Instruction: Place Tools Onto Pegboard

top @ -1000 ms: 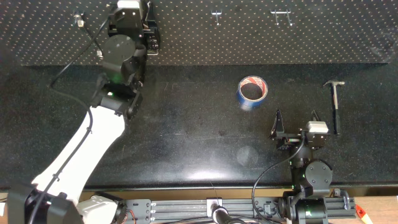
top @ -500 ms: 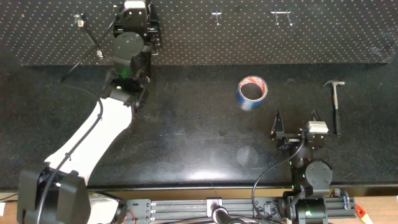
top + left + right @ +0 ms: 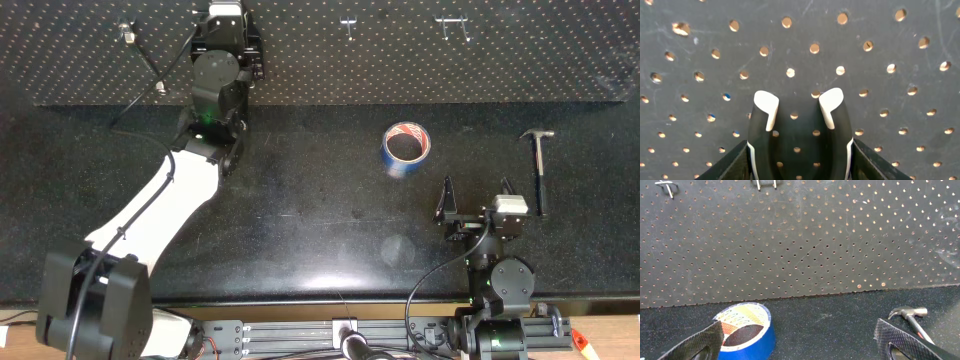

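Your right jaws are gaping empty; tape (image 3: 390, 155) and hammer (image 3: 540, 175), 2 tools ahead of the right jaws, are waiting unhung.

Pegboard (image 3: 840, 240) matt, scuffed; tape roll (image 3: 747, 330) glossy; hammer (image 3: 540, 170) head shiny metal; tabletop (image 3: 300, 200) blk, slight sheen.

Black worktop (image 3: 300, 200), faintly glossy. Meets the pegboard (image 3: 400, 60) along the far edge. Carries two things, both in the right half. Right of the middle: blue tape (image 3: 406, 147), lying flat with the hole up, near the foot of the pegboard but apart from it. Farther right, well apart from the tape: hammer (image 3: 539, 170), flat on the surface, metal head toward the pegboard, dark handle running back toward the front edge. Shows pale glare on the bare surface near the front.
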Robot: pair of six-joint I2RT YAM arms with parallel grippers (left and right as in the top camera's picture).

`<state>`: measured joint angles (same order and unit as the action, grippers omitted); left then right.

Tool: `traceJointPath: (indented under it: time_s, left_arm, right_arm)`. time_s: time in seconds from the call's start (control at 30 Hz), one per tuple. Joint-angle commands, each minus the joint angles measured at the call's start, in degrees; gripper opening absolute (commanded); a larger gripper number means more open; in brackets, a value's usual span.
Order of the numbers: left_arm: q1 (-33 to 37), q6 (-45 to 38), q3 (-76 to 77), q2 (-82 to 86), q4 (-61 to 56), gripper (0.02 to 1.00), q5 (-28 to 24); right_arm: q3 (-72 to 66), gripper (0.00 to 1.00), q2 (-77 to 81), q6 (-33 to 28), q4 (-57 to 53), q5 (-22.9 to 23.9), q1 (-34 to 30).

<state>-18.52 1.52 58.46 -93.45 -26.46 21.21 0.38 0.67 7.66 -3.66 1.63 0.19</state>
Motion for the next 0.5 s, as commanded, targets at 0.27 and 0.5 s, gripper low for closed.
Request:
traceJointPath:
  time_s: [0.27,0.5]
  left_arm:
    - [0.0,-0.5,0.2,-3.4,1.0,0.027,-0.6]
    - [0.0,1.2,0.2,-3.4,6.7,0.027,-4.1]
  right_arm:
    - [-0.2,0.982,-0.6,-0.4,-0.3,0.9,0.4]
    - [-0.2,0.980,-0.6,-0.4,-0.3,0.9,0.4]
